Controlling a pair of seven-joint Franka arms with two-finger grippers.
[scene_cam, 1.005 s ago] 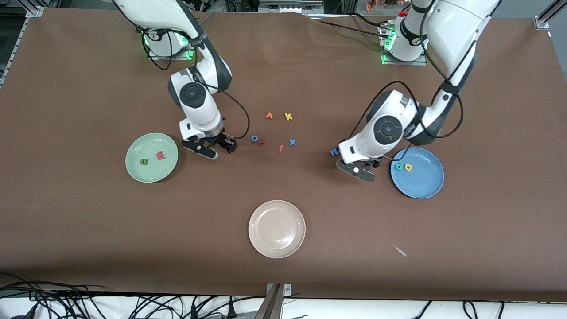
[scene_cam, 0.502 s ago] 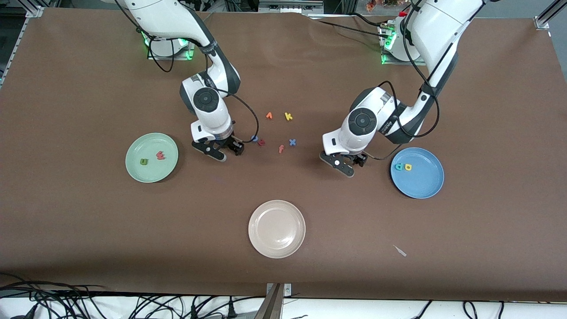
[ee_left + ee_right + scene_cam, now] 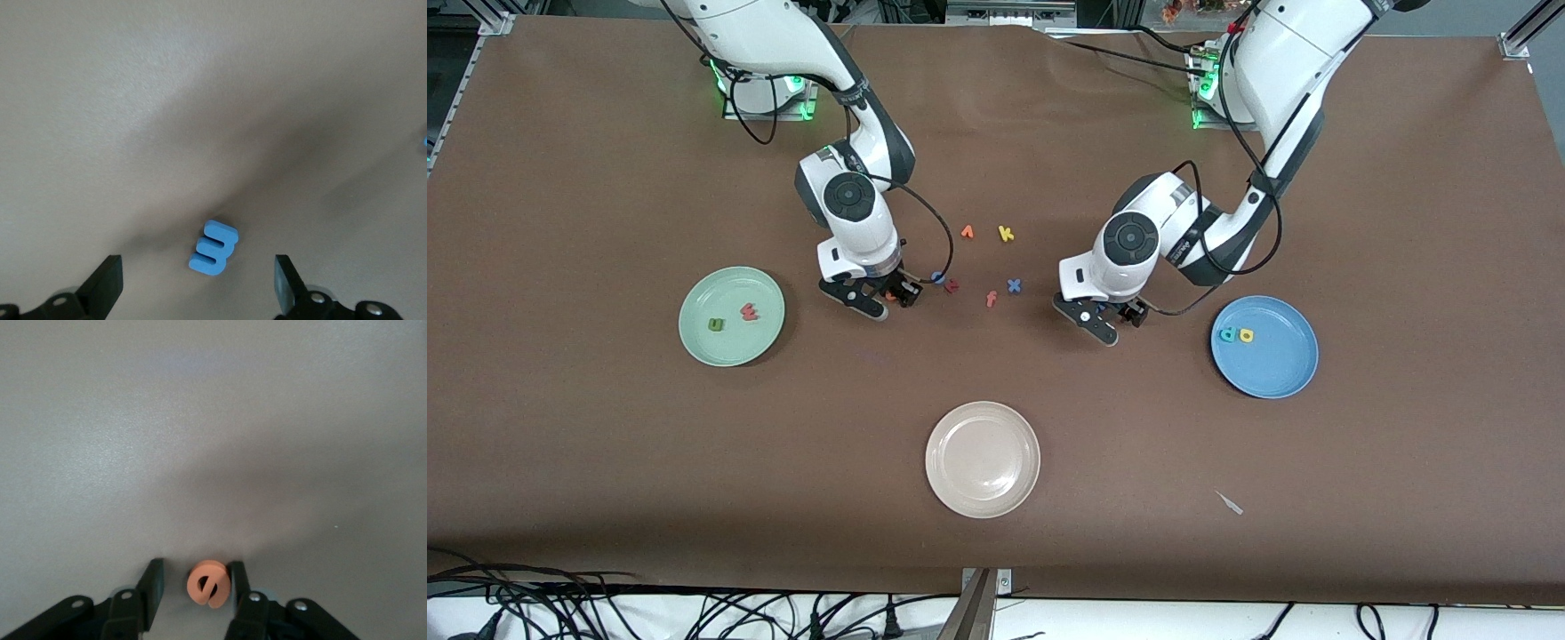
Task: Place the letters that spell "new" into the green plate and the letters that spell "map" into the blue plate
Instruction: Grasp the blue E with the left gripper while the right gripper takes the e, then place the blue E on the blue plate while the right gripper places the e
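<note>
Orange e (image 3: 209, 584) between my right gripper (image 3: 193, 587) fingers, narrowly parted, one touching; left gripper (image 3: 199, 283) spread around blue m (image 3: 213, 247).

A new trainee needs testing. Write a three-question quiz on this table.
1. True or false: the green plate holds two letters.
2. Which letter lies between the right gripper's fingers? A) e B) s C) z
3. Fill in: the open left gripper hangs over a blue ___.

Key: 1 true; 2 A; 3 m.
</note>
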